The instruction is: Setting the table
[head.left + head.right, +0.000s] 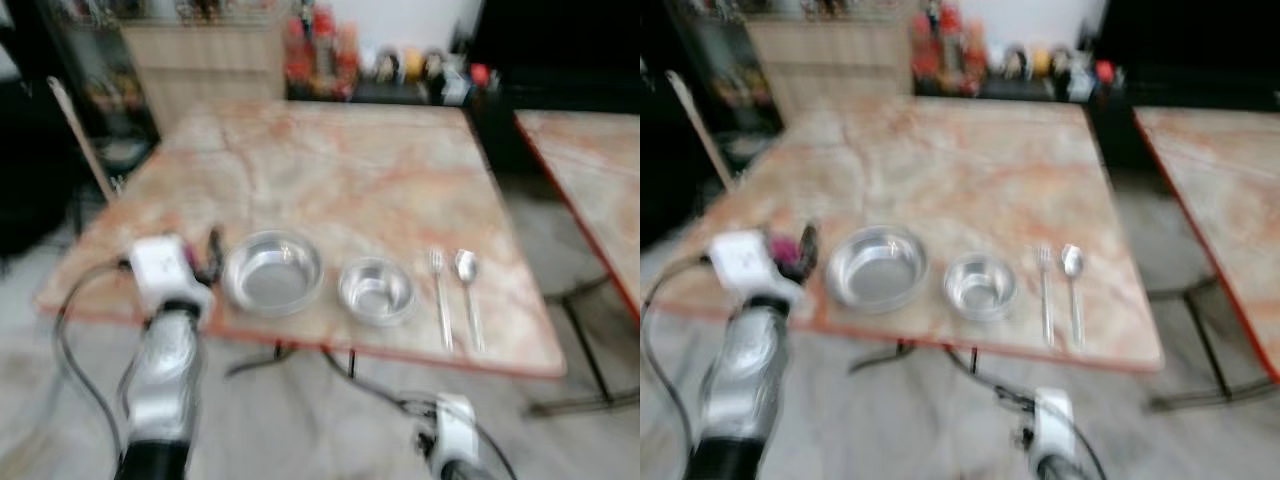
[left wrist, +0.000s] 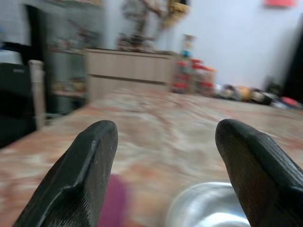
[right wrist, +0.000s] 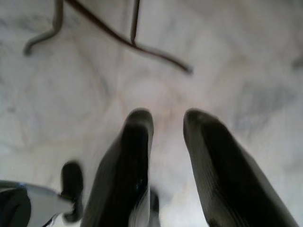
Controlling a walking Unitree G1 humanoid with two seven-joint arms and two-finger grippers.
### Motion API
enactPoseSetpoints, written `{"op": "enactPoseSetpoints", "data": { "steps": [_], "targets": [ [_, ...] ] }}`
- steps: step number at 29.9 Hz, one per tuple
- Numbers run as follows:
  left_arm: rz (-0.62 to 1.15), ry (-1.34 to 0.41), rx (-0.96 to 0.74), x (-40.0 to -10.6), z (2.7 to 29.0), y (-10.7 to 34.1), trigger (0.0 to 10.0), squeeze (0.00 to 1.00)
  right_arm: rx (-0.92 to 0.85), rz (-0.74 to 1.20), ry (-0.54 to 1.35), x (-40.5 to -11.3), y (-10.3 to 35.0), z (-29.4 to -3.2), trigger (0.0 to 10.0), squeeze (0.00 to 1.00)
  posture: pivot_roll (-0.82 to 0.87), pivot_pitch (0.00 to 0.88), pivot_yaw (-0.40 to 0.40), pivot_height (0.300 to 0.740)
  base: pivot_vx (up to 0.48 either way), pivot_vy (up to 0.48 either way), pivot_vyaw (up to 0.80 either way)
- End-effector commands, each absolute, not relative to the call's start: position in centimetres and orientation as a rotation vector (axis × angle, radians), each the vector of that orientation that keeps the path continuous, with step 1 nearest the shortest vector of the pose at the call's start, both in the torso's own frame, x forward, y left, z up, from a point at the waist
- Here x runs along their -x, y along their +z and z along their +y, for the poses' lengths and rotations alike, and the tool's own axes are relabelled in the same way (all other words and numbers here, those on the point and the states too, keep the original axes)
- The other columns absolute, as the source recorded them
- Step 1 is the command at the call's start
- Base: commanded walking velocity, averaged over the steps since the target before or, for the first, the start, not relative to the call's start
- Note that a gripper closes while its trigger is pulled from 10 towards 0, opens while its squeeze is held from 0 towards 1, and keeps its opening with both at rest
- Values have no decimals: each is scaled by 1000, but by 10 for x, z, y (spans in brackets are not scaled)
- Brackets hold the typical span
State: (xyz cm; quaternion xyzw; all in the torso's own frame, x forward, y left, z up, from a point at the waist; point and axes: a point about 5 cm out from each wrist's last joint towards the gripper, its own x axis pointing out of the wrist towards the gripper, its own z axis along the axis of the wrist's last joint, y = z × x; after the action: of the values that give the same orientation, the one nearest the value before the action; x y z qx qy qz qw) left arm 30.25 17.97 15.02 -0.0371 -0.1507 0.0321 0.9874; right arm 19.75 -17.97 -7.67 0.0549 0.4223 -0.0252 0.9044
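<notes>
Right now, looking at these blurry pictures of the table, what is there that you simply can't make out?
- Bottles and jars beyond the table's far edge: motion blur in the eye views, no telling what they are.
- Purple object by the large bowl: blurred and partly behind a left claw finger in the left wrist view.
- Fork and spoon: details smeared.
- Right claw: hangs over floor, arm cut off by the eye views' bottom edge.

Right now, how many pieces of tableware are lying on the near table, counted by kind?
Bowls: 2, a larger bowl and a smaller bowl
Forks: 1, the fork
Spoons: 1, the spoon
Total: 4, all along the near edge of the marble table
</notes>
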Motion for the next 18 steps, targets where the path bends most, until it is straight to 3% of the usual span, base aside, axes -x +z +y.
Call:
{"op": "enactPoseSetpoints", "data": {
  "steps": [1,11,18],
  "targets": [
    [-301,87,88,-300,187,150,10000,0,-125,858,-28,-202,-75,-171,10000,0,129,24,-16,740,0,0,0],
    [-289,85,126,-297,191,152,10000,0,-122,860,-26,-202,-75,-171,10000,0,131,26,-18,740,0,0,0],
    [-122,22,270,-278,186,143,10000,0,-124,865,-25,-200,-76,-170,10000,0,143,36,-11,740,0,0,0]
  ]
}}
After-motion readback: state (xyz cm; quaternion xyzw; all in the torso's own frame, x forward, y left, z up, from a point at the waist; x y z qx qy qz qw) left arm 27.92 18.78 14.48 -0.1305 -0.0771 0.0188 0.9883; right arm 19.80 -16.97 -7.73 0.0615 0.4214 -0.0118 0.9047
